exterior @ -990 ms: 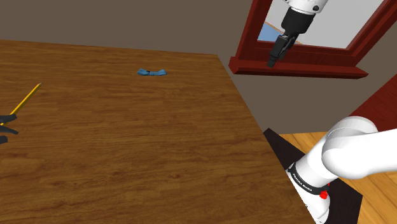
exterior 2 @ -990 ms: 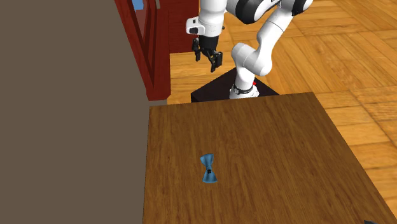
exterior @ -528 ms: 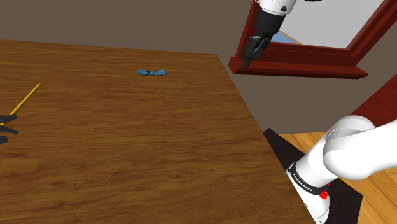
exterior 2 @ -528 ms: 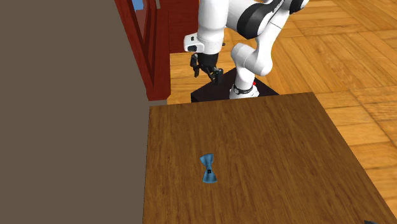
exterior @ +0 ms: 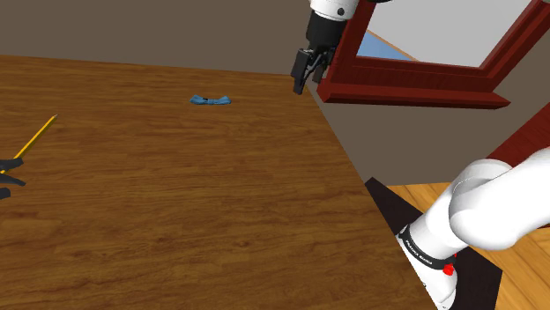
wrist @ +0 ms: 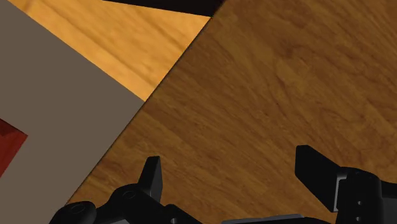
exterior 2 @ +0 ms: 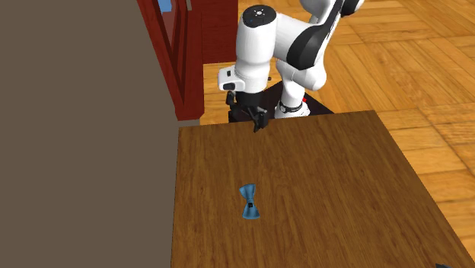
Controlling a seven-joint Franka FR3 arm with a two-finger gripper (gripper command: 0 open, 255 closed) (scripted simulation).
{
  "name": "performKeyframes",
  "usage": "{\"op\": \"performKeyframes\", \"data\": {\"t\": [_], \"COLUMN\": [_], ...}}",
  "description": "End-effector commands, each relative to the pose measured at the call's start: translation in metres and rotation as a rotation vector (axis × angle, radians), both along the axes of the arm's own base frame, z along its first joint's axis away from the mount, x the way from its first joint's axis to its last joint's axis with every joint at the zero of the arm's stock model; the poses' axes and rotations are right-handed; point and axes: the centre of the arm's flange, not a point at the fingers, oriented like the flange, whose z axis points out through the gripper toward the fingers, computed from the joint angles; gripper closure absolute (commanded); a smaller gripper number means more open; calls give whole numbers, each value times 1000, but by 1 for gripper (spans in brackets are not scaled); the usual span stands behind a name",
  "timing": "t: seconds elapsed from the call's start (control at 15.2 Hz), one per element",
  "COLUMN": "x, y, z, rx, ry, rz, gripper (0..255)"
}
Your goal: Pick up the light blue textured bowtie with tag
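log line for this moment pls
gripper open, above table corner | blue bowtie flat on table, apart from gripper | grasp not yet made

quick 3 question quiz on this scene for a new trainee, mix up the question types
1. The blue bowtie lies on the wooden table. True or false: the gripper is touching it.
2. In the second exterior view, where is the gripper? A) by the table's edge on the side of the stand B) right above the bowtie C) down on the floor
3. Fill in: in the wrist view the gripper's two fingers stand ____ (apart / together).

Key: 1 false, it is well apart from the bowtie. 2 A. 3 apart, so the gripper is open and holds nothing.
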Motion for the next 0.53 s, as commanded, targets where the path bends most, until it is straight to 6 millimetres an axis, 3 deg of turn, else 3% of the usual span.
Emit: {"op": "performKeyframes", "data": {"t": [0.0, 0.46], "x": [17, 70], "y": [20, 90], "z": [-3, -12], "rx": [8, 32], "ry": [-3, -14], "rz": [10, 46], "gripper": [0, 0]}}
